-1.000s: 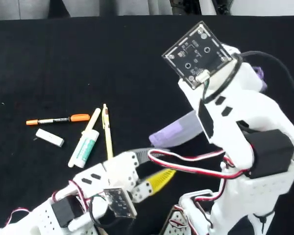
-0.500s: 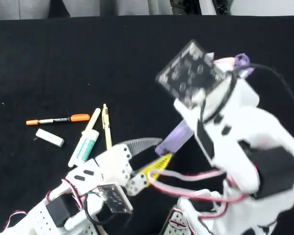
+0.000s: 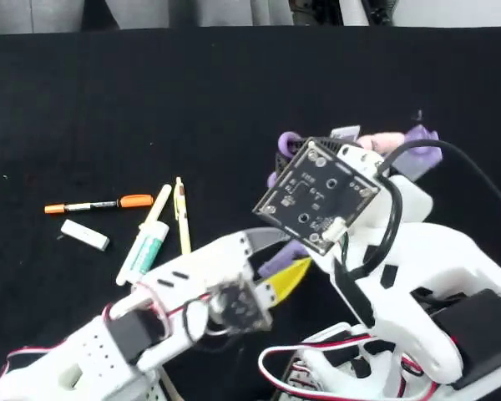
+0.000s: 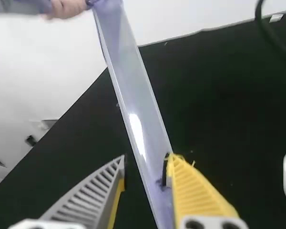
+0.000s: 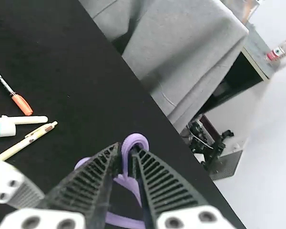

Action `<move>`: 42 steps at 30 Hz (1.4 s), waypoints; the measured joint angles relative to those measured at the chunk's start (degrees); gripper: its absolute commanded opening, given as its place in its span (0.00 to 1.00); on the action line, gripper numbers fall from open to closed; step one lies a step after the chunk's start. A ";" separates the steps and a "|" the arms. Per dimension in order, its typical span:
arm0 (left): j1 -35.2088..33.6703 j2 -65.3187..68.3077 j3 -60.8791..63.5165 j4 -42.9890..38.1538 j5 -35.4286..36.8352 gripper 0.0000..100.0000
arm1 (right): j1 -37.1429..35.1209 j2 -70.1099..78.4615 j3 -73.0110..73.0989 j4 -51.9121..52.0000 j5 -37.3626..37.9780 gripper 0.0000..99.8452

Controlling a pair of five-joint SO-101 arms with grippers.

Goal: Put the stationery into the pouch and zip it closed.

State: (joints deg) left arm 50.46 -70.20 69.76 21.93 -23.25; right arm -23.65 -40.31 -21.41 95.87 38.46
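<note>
A two-armed robot holds a translucent purple pouch [image 4: 136,119] up off a black desk [image 3: 108,100]. The left hand [image 4: 144,158] is part open around one end of the pouch: its yellow finger touches one face and its grey finger stands well clear of the other. In the overhead view this end lies just below the centre of the frame. From there the pouch runs up and to the right behind the right arm's camera board, ending in a pink and purple tip in the upper right.

The right hand [image 5: 126,149] has its black fingers pinched on a purple loop [image 5: 132,140], which pokes out above the fingertips. More purple strap curls beneath them. How the loop joins the pouch cannot be made out.

Five pieces of stationery lie loose on the desk at the left of the overhead frame, well apart from the pouch. An orange marker [image 3: 96,204] lies farthest up, with a white eraser [image 3: 84,235] just below it. To their right lie a white-and-green tube [image 3: 146,245], a cream stick and a yellow pen, the upper ends of the last two close together and their lower ends spread apart.
</note>
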 measured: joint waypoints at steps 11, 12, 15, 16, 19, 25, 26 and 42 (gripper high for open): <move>6.68 23.82 -21.27 10.99 1.58 0.19 | -0.26 -0.97 -0.09 0.26 0.09 0.01; 7.82 24.00 -22.86 12.84 2.02 0.19 | -0.26 -0.97 -0.09 0.26 0.09 0.01; 9.49 24.44 -25.67 15.56 3.34 0.20 | -0.26 -0.70 -0.09 0.26 0.09 0.01; 9.67 24.44 -25.85 15.82 3.60 0.19 | -0.26 -0.70 -0.09 0.26 0.09 0.01; 10.02 24.44 -26.02 16.00 3.87 0.19 | -0.26 -0.79 -0.09 0.26 0.09 0.01; 10.11 24.44 -26.02 16.18 6.86 0.19 | -5.45 0.00 -0.09 -1.41 0.09 0.01; 10.11 24.44 -26.02 16.44 7.30 0.19 | -6.51 0.09 0.00 -2.20 -0.18 0.01; 9.67 17.41 -22.77 15.74 12.31 0.19 | -9.05 10.20 -2.55 -7.03 -3.43 0.01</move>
State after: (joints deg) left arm 60.13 -52.79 46.99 37.67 -10.95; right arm -32.70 -30.11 -23.96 88.84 35.03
